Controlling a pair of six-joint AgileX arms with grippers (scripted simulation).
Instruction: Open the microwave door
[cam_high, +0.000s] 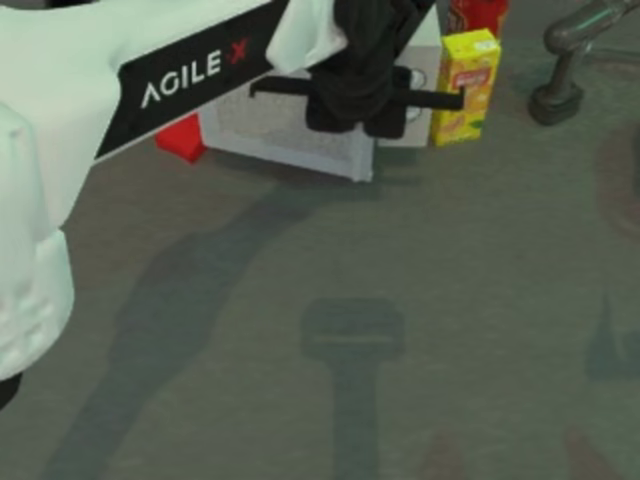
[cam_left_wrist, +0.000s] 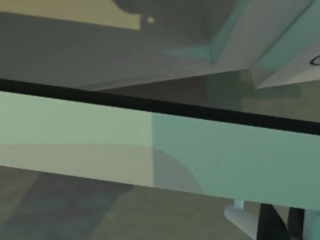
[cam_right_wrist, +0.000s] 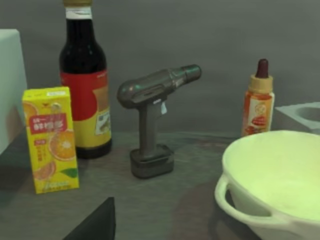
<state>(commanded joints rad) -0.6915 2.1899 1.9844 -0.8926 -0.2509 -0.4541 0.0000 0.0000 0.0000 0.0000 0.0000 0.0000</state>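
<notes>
The left arm (cam_high: 150, 90) stretches in from the top view's left across the far side of the bench (cam_high: 450, 300), white casing with the AgileX lettering, and its dark left tool (cam_high: 360, 95) sits right over the front of the microwave (cam_high: 425, 45). The microwave stands at the far middle of the bench. The microwave door (cam_high: 290, 135), white with its grey speckled mesh window, shows below the arm and stands a little proud of the knob panel (cam_high: 415, 115) beside it, its lower corner jutting toward the near edge; how far ajar, hard to call from above. Black bars run out to both sides of the wrist over the door, but whether the left tool is clenched or released, I cannot tell. The left wrist view is filled by a pale band with a dark edge, very close up.

Just right of the microwave stands a yellow orange-juice carton (cam_high: 466, 85), a red-labelled dark bottle (cam_high: 478, 14) behind it, and a grey power drill (cam_high: 568, 60) upright farther right. A red object (cam_high: 182, 138) peeks out at the microwave's left.

The right wrist view also takes in a small orange sauce bottle (cam_right_wrist: 258, 102) and a pale bowl (cam_right_wrist: 275, 180) with a side handle. The right tool's dark fingertips show at its bottom edge.
</notes>
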